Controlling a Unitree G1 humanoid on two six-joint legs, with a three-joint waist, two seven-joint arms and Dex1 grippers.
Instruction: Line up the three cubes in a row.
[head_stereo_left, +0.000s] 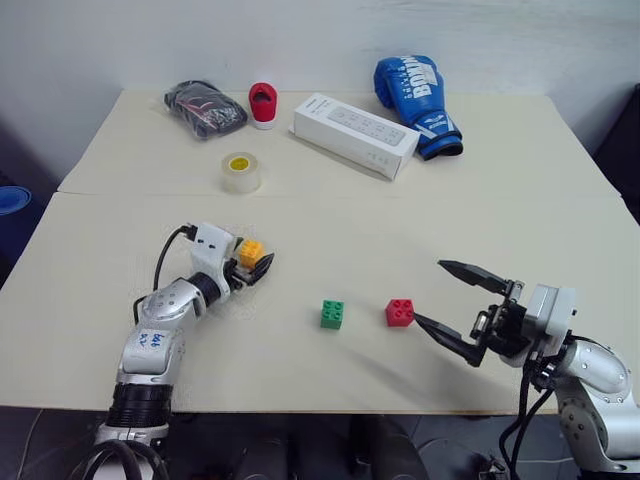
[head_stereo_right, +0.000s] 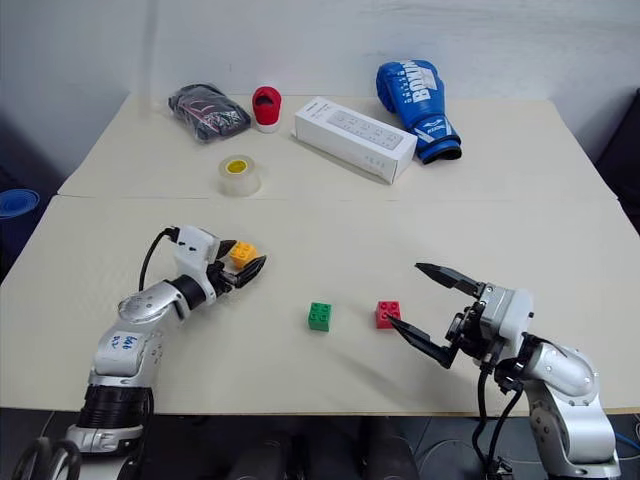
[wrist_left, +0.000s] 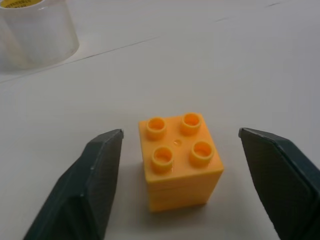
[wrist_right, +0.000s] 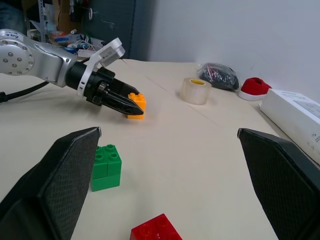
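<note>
My left pincer has its two black fingers set either side of the orange-yellow cube, with a gap showing on both sides in the wrist view, so it is parted around the brick and not yet pressing it. That cube sits on the table well to the left of the other two: the green cube and the red cube stand near each other toward the front edge, studs up, with a small space between them. My right pincer hangs wide open just right of the red cube, holding nothing. The step in hand, as I judge it, is to take the orange-yellow cube and bring it into line with the green and red pair. To do it well I should close squarely on two opposite flat faces, low enough that the studs stay free, and keep the brick centred so it does not twist as the fingers meet it. I would lift only a little, carry it to the left of the green cube, and set it down on the same line. The tape roll lies well behind and should not matter.
</note>
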